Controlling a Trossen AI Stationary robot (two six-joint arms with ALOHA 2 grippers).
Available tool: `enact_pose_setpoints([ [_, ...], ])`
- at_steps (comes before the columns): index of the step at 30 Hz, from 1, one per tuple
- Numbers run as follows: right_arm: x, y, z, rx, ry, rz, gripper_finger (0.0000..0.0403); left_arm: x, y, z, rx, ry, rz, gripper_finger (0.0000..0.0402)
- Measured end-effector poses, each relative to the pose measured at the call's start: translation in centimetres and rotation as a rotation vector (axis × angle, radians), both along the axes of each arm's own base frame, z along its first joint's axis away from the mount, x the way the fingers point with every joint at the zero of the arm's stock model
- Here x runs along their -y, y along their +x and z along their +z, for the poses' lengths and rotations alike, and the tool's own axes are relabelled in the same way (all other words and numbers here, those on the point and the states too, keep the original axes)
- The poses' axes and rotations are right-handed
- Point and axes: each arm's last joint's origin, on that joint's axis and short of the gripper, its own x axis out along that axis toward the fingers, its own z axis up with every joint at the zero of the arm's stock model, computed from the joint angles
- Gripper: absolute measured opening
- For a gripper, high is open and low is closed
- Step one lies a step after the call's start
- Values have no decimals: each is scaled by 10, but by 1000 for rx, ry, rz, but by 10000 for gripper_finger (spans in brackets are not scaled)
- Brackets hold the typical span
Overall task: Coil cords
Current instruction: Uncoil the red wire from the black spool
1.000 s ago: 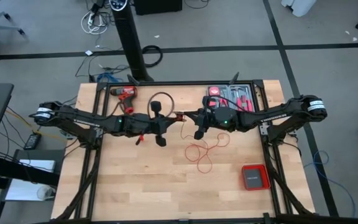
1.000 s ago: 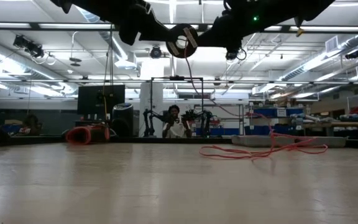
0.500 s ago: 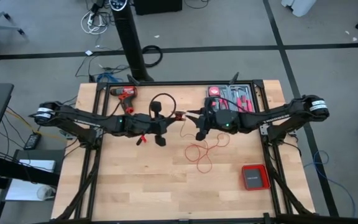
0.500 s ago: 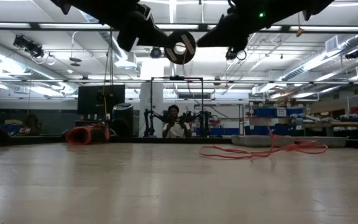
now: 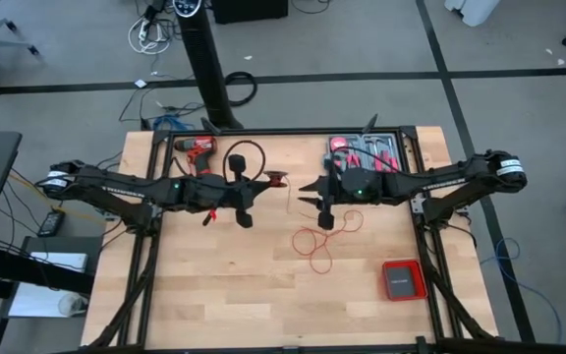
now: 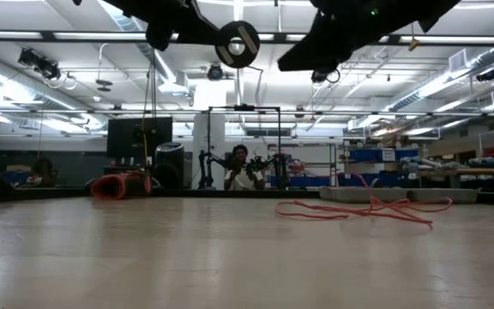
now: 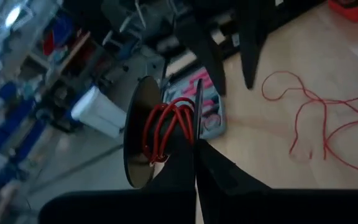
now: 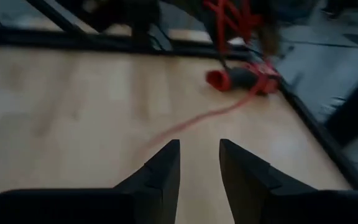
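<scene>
The left gripper (image 7: 194, 146) clamps a black spool (image 7: 143, 138) wound with thin red cord (image 5: 314, 239); the right gripper (image 8: 196, 163) hovers open beside it.

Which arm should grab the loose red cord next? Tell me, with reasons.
Right, probably. The right gripper hangs open and empty, high above the loose red cord lying on the table. The left gripper is shut on the spool, which is already partly wound.

Your robot has two long dark arms with white bands at the outer ends and thin black fingers.
</scene>
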Motion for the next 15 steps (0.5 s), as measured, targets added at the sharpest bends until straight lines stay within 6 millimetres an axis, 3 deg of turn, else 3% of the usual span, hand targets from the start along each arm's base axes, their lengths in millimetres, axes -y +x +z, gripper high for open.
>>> enact_pose_setpoints([
  [15, 16, 13, -8, 64, 232, -26, 99, 1, 0, -1, -39, 61, -74, 0],
])
